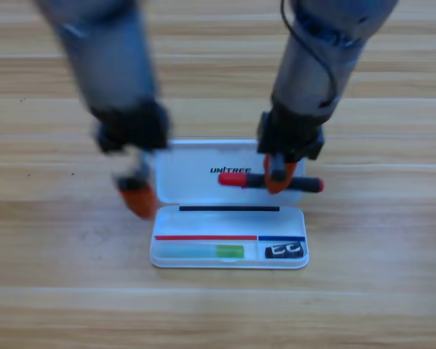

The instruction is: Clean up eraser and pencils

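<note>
The right gripper (pixel 278 177) pinches the red marker (pixel 270 181) near its middle, holding it level over the open lid of the white case (pixel 196 174), at about 1 o'clock from the tray. The green stick (pixel 200 251) already lies in the tray's long compartment and the eraser (pixel 285 251) in the small one at 5 o'clock. To finish well, carry the marker toward 6 o'clock, keep it parallel to the green stick, and lower it beside that stick before releasing (its red-tipped black end overhangs the lid's right edge). The left gripper (pixel 139 196) hangs at the case's 9 o'clock side; whether it is spread I cannot tell.
</note>
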